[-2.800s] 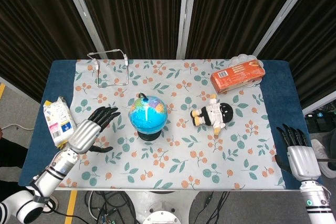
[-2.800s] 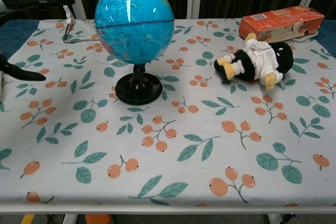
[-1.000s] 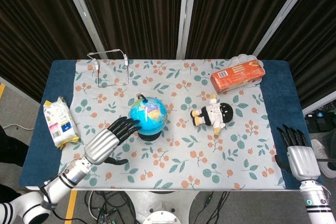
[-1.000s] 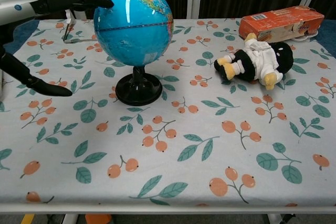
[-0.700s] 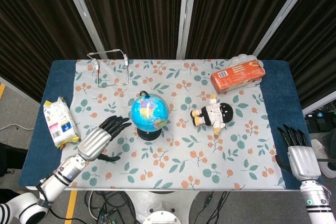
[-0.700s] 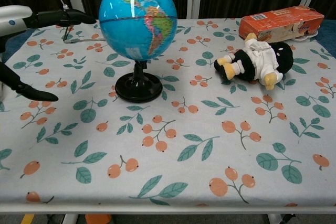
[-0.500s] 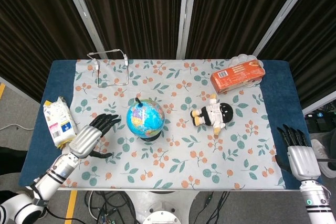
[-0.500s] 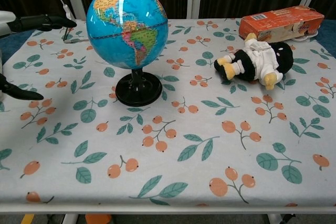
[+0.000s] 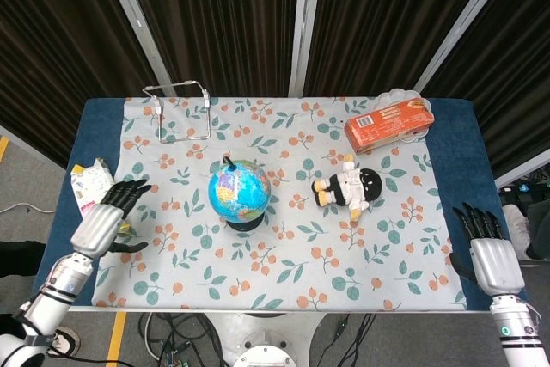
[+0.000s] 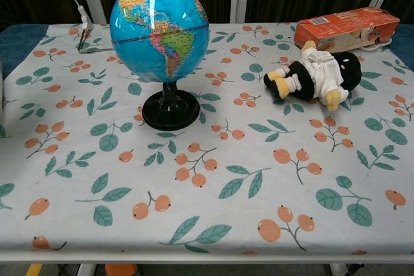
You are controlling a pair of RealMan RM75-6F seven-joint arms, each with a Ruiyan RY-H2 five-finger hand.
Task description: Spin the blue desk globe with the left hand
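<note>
The blue desk globe (image 9: 239,192) (image 10: 159,29) stands upright on its black round base (image 10: 170,110) near the middle of the patterned cloth, with green and yellow landmasses facing the chest view. My left hand (image 9: 105,216) is open, fingers spread, far to the left of the globe over the table's left edge, well apart from it. It does not show in the chest view. My right hand (image 9: 485,249) is open at the table's right front corner, holding nothing.
A plush doll (image 9: 348,186) (image 10: 317,74) lies right of the globe. An orange box (image 9: 388,123) (image 10: 346,28) rests on a white dish at the back right. A wire stand (image 9: 178,111) is at the back left. A snack bag (image 9: 89,181) lies under my left hand.
My left hand touched the globe's left side, then pulled back leftward to the table's edge, out of the chest view. The globe turned, showing land where blue ocean faced before. Right hand unmoved.
</note>
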